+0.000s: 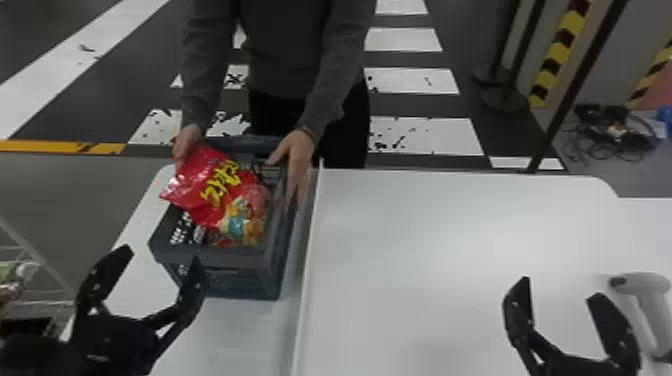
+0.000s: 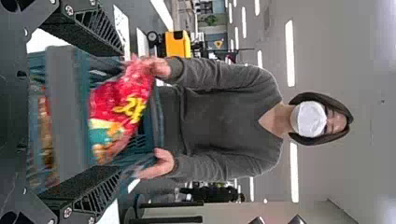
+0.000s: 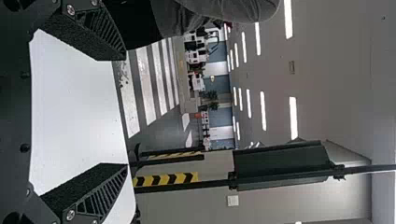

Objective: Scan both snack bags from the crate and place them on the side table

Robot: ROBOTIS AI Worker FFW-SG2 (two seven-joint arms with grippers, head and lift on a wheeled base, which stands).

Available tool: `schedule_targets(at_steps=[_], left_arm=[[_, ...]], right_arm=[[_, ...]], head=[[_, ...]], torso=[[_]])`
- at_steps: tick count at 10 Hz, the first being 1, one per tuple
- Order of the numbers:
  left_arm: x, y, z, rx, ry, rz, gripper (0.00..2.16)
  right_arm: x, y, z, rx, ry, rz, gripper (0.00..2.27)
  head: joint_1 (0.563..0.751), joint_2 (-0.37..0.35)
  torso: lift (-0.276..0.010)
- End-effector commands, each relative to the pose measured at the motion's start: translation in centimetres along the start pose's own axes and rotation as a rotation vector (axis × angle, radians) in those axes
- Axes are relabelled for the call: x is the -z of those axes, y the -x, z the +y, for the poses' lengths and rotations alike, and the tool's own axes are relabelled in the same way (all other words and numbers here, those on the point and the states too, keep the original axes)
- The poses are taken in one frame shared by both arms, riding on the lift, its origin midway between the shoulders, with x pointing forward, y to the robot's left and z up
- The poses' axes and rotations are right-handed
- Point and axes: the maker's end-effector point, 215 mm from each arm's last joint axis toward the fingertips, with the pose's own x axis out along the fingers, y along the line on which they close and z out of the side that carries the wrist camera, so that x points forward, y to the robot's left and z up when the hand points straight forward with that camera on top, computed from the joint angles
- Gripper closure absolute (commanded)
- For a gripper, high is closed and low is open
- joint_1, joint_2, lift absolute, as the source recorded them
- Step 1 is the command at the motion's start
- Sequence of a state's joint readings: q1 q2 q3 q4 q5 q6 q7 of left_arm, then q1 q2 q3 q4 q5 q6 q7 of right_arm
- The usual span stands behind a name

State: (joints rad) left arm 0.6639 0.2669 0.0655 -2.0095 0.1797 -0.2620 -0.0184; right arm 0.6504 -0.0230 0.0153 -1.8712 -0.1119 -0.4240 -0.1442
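And here's the white table, smooth and plain, with a pale raised strip running from around twelve o'clock down to six, splitting off a narrower white section on the nine o'clock side. Sitting upright on that section, just beside the strip, it's the grey crate! Swing over to four o'clock, and there's a light-grey scanner lying on the wider side, handle towards five.

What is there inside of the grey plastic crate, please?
A shiny red plastic bag with yellow lettering lies partly inside the crate, a person's hand at its far end. What is beneath the bag is covered.
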Motion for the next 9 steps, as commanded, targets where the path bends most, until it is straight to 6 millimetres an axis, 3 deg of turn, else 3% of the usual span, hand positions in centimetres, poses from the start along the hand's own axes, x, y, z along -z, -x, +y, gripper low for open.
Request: schedule_targets(at_steps=[1,5,8,9], left_arm=[[-0.3,0.0,0.0,0.000,0.001,-0.005,0.13],[-0.9,-0.4,1.8,-0.020,0.011,-0.030,0.14],[-1.9,-3.1,5.7,-0.060,0.041,-0.058,0.14],[-1.9,-4.1,6.0,-0.058,0.048,-0.057,0.14]], right_arm=[[0.1,0.0,0.0,0.000,0.000,0.003,0.11],[0.3,0.1,0.1,-0.001,0.001,0.006,0.11],[0.4,0.1,0.3,-0.004,0.003,0.010,0.11],[0.8,0.2,0.3,-0.004,0.005,0.021,0.11]], head=[[0.695,0.020],[0.695,0.026],[0.695,0.059],[0.695,0.078]], torso=[[-0.098],[-0.098],[-0.098],[-0.098]])
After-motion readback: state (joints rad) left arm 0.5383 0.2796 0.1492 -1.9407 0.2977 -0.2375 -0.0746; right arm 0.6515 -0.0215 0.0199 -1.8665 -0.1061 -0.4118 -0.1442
